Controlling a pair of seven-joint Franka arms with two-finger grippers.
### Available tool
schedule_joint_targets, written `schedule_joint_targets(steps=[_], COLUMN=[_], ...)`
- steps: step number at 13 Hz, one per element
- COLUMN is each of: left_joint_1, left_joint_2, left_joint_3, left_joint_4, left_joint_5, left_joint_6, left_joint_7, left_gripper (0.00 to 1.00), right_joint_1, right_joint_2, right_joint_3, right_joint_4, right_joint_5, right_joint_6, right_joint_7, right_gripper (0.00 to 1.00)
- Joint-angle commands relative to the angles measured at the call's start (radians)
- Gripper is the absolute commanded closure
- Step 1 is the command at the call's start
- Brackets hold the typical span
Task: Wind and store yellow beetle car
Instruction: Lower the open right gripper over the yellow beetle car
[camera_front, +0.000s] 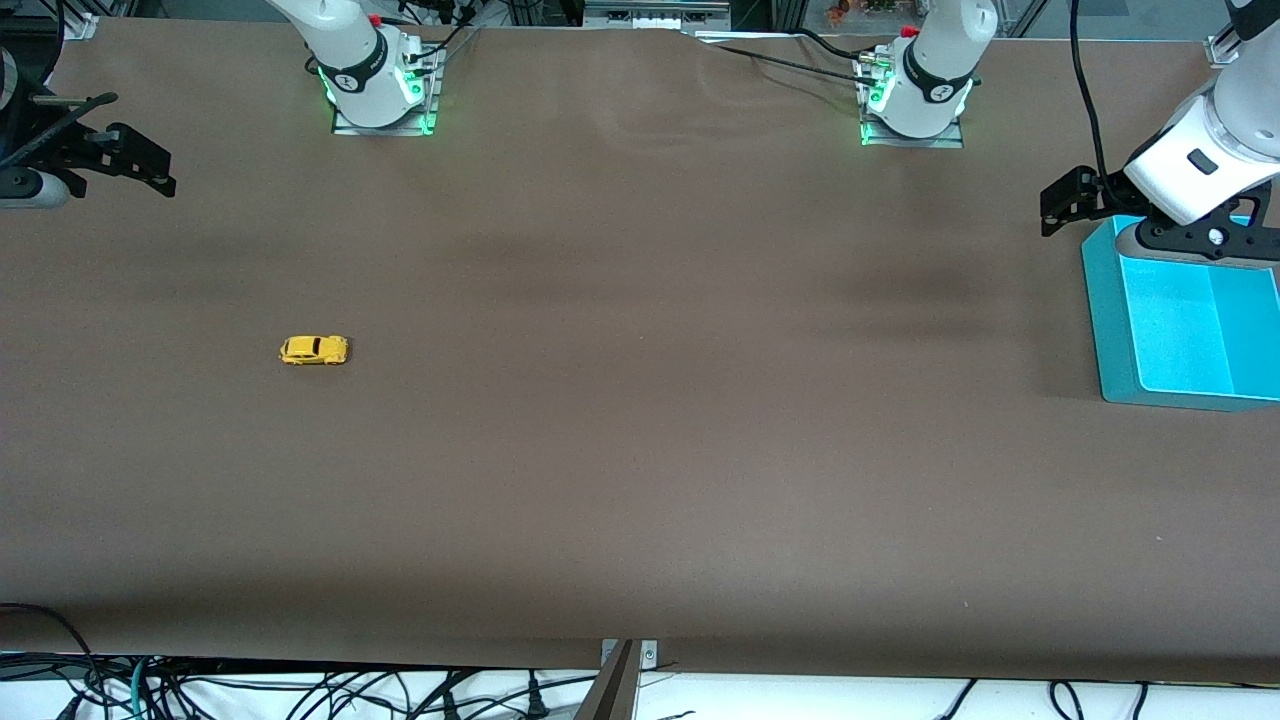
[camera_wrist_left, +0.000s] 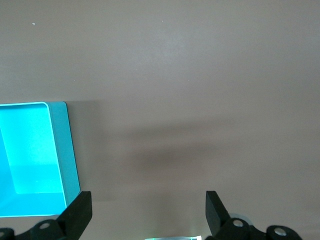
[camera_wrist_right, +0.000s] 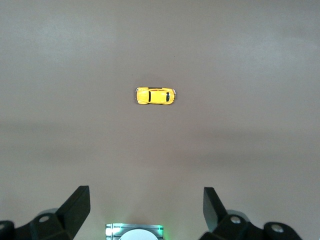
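The yellow beetle car (camera_front: 314, 350) stands on its wheels on the brown table, toward the right arm's end. It also shows in the right wrist view (camera_wrist_right: 155, 96), well apart from the fingers. My right gripper (camera_front: 120, 150) hangs high over the table's edge at the right arm's end, open and empty (camera_wrist_right: 145, 195). My left gripper (camera_front: 1070, 200) hangs over the edge of the teal bin (camera_front: 1100, 320) at the left arm's end, open and empty (camera_wrist_left: 148, 200).
The teal bin (camera_wrist_left: 67, 150) is an open rectangular tray with nothing in it. The two arm bases (camera_front: 375, 90) (camera_front: 915, 100) stand at the table's edge farthest from the front camera. Cables hang below the nearest edge.
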Motion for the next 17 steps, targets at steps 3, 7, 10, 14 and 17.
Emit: schedule_joint_targets(steps=[3, 7, 10, 14, 17], left_joint_1=[-0.002, -0.002, 0.0, 0.0, -0.002], left_joint_2=[0.015, 0.015, 0.015, 0.015, 0.015], left_joint_3=[-0.002, -0.002, -0.002, -0.002, -0.002], left_joint_4=[0.033, 0.031, 0.031, 0.031, 0.031], left_joint_5=[0.02, 0.02, 0.02, 0.02, 0.02], left_joint_6=[-0.029, -0.029, -0.031, -0.032, -0.032], left_joint_7=[0.016, 0.016, 0.017, 0.016, 0.016], left_gripper=[0.0, 0.0, 0.0, 0.0, 0.0], right_joint_1=[-0.003, -0.003, -0.003, -0.004, -0.004], right_joint_2=[-0.011, -0.005, 0.018, 0.055, 0.089], right_joint_3=[0.003, 0.003, 0.003, 0.003, 0.0], right_joint_4=[0.0, -0.002, -0.037, -0.16, -0.25], right_joint_5=[0.01, 0.01, 0.01, 0.009, 0.009], right_joint_6=[-0.013, -0.008, 0.058, 0.248, 0.389], right_joint_7=[0.01, 0.013, 0.138, 0.302, 0.468], right_gripper=[0.0, 0.0, 0.0, 0.0, 0.0])
